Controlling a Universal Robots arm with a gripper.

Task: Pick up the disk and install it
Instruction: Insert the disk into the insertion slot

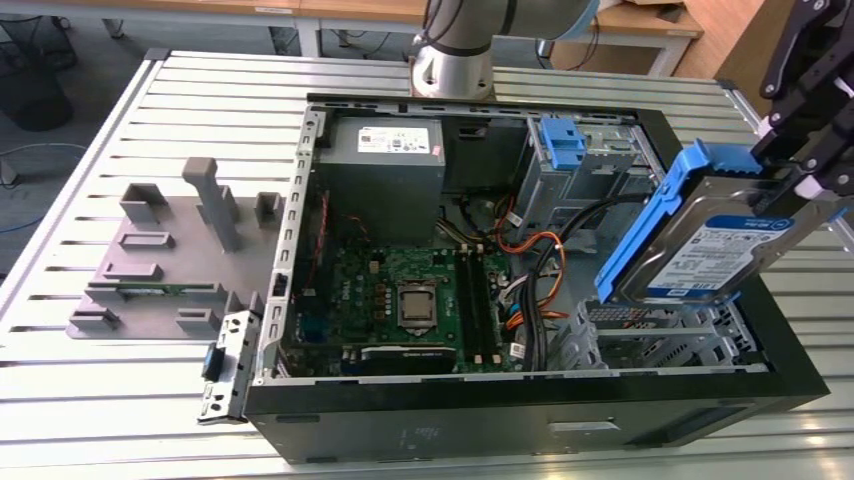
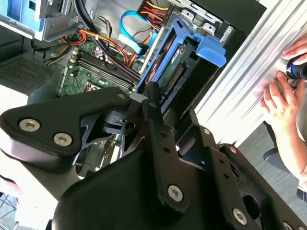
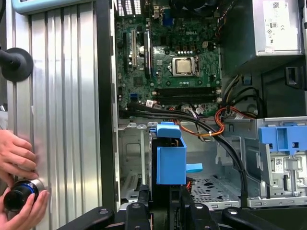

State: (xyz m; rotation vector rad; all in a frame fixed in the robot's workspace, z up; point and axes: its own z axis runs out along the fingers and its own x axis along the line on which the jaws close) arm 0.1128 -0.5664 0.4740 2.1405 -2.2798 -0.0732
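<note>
exterior view: gripper (image 1: 803, 180) clamped on disk (image 1: 707, 240), which hangs tilted beneath it, above drive cage (image 1: 654, 335).
second wrist view: fingers (image 2: 156, 120) pinch blue bracket (image 2: 206, 48).
first wrist view: black cables (image 3: 218, 139) just beside disk. risk: tilt jams disk on cage, or cable snags.

Bench is a silver ribbed aluminium slat table (image 1: 80, 200), grooves running across between the exterior view's left and right. Behind it there's grey-blue carpet floor (image 1: 100, 70) with a thin pale cable (image 1: 27, 160) looping on it and a black rounded object (image 1: 34, 95), can't tell what. Along the far edge is a light-wood desk top (image 1: 200, 8) on white metal legs (image 1: 310, 40). A second wooden desk (image 1: 654, 20) and a brown wood panel (image 1: 731, 45) are at the exterior view's right. Lighting is even, with soft glare on the slats.
</note>
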